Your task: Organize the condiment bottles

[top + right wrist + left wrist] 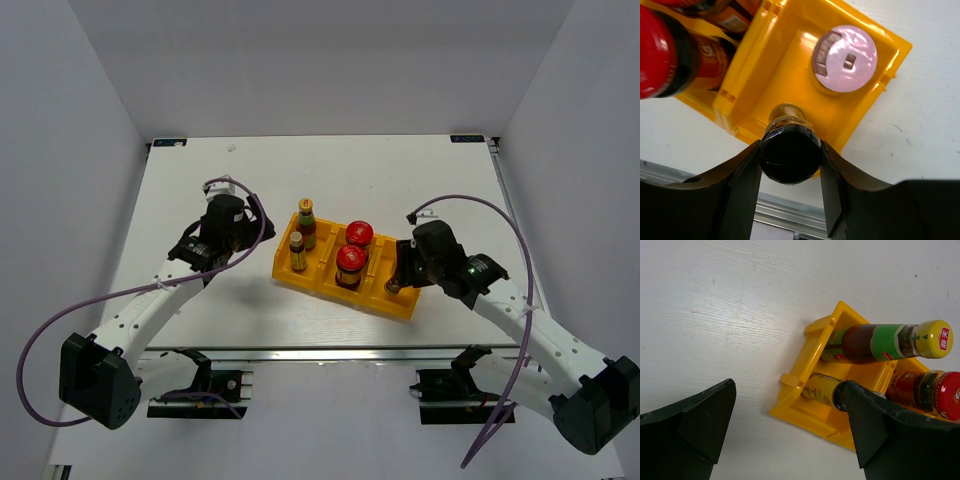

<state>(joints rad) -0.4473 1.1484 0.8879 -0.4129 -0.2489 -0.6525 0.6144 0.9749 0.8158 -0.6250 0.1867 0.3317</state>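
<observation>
at the right end of the tray (785, 65): right gripper (402, 278) grasps the dark spice jar (790, 157).
left gripper (790, 389) spread open; pink-lidded shaker (845, 59) beside the jar.

The yellow three-compartment plastic tray (785, 60) is smooth, glossy moulded plastic, with soft highlights along its ribs. Under the tray, the white table (730, 305) looks matt with a faint streaky grain. Inside the tray, the slim yellow-capped sauce bottle (885, 341) has shiny, glass-like brown walls and a glossy printed label. The red-lidded jar (652, 55) has a glossy lid, and the pink-lidded shaker (845, 59) top has a satin sheen. The dark spice jar (790, 155) has a smooth, polished black cap. The black fingers (740, 200) beside it look like matt plastic.
</observation>
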